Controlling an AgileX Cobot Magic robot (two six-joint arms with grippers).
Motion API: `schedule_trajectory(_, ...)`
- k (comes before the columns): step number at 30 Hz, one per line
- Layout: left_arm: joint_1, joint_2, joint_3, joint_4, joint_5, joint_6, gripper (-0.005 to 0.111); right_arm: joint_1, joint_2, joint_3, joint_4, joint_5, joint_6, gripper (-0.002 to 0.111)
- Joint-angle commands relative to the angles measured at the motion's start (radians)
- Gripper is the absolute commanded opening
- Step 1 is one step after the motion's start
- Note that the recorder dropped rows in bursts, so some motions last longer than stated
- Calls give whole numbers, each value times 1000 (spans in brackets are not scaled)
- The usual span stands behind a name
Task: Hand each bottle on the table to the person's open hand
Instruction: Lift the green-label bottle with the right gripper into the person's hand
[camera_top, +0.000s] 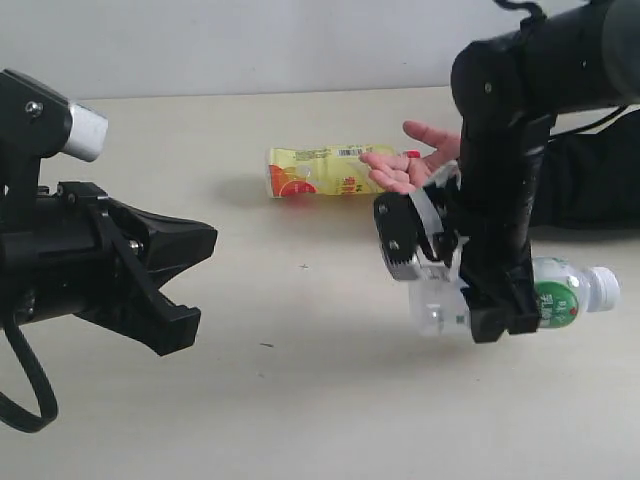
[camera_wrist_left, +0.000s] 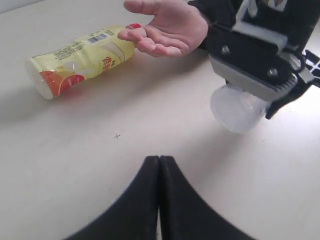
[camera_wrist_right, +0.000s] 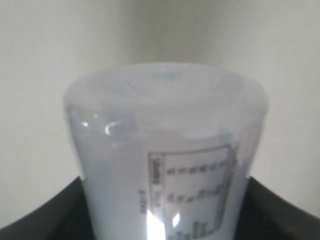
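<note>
Right gripper is straddling the green-labelled bottle; grip is confirmed. Left gripper is sitting closed, empty. Yellow bottle is lying beside the open hand. Both bottles are awaiting delivery.

Only non-task item: bkgd wall, plain, pale grey-white, matte. It runs across the whole top of the ext. view behind the far edge of the counter, meeting it in a straight, near-level line. Same wall shows as a thin pale sliver beyond the counter in L wrist view; R wrist bkgd too blurred to tell.
</note>
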Motion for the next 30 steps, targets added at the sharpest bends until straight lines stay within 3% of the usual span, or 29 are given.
schedule_trajectory(1,2,-7,5,2,1,6,1,3,-86,-122,110,22,315,0)
schedule_trajectory(4,2,-7,5,2,1,6,1,3,-142,-235,113,22,612,0)
schedule_trajectory(11,2,-7,5,2,1,6,1,3,-160,-333,-38,-109,981,0)
schedule_trajectory(16,2,-7,5,2,1,6,1,3,-115,-333,-179,-219,1112,0)
schedule_trajectory(30,2,-7,5,2,1,6,1,3,96,-333,-387,-270,1298,0)
